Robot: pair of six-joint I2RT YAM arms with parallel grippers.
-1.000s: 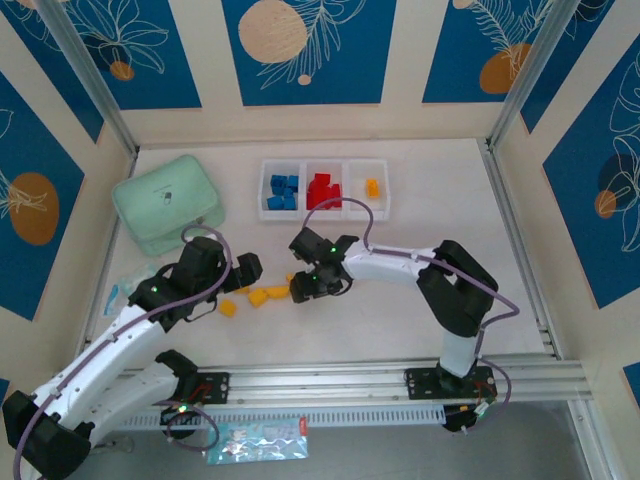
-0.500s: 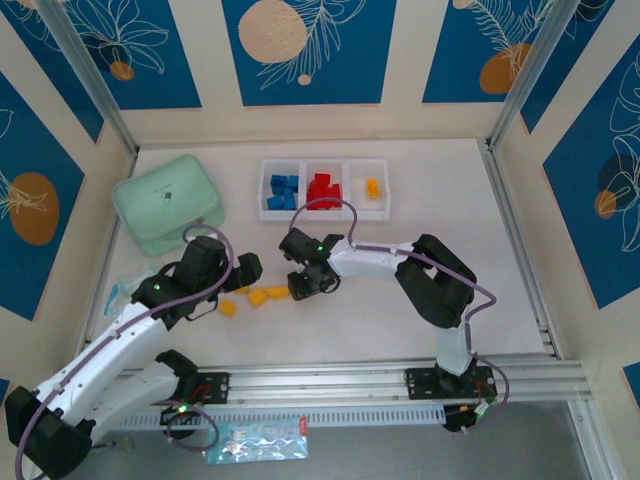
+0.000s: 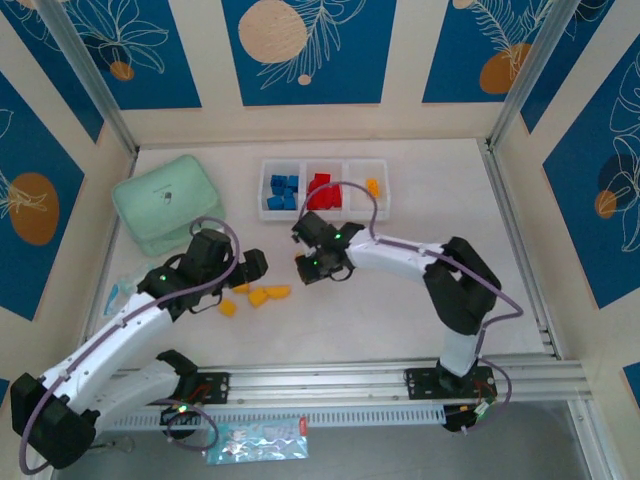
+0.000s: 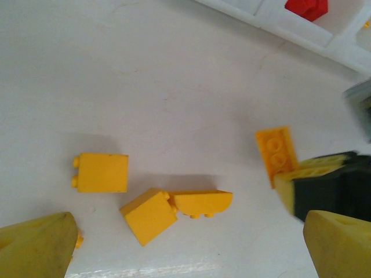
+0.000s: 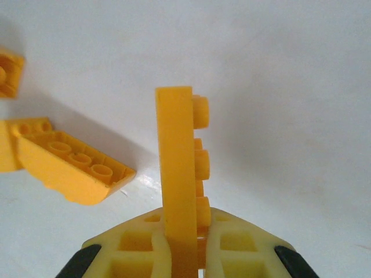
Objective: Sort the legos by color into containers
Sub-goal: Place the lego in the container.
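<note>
Clamped shut, the right jaws grip a thin yellow-orange plate [image 5: 174, 174] by its lower end, so it stands on edge between the yellow pads [image 5: 237, 249] with its studs facing 3 o'clock in the right wrist view. I cannot tell whether it is clear of the desk [image 3: 400, 320]. From above, that grip sits near the middle of the desk, with the tray [image 3: 275, 213] close by at 12 o'clock. The tray's left compartment holds the blue bricks [image 3: 283, 190], the middle one the red bricks [image 3: 320, 190], and the right one a single yellow-orange brick [image 3: 373, 187]. At about 8 o'clock from the held plate lies a cluster of loose yellow-orange bricks [image 3: 258, 297]. My left wrist camera shows a squarish block [image 4: 101, 172] lying on its own. Nearby, a sloped block [image 4: 149, 215] touches a curved brick [image 4: 203, 202]. The left jaws stand wide open and hold nothing. Their yellow fingertips [image 4: 35, 249] sit at the two bottom corners of that view, and the cluster lies between and just beyond them. From above, they hang just at 11 o'clock of the cluster, beside the right arm's grip. Further out, a mint-green box [image 3: 168, 203] sits at 10 o'clock on the desk, well apart from the tray.
</note>
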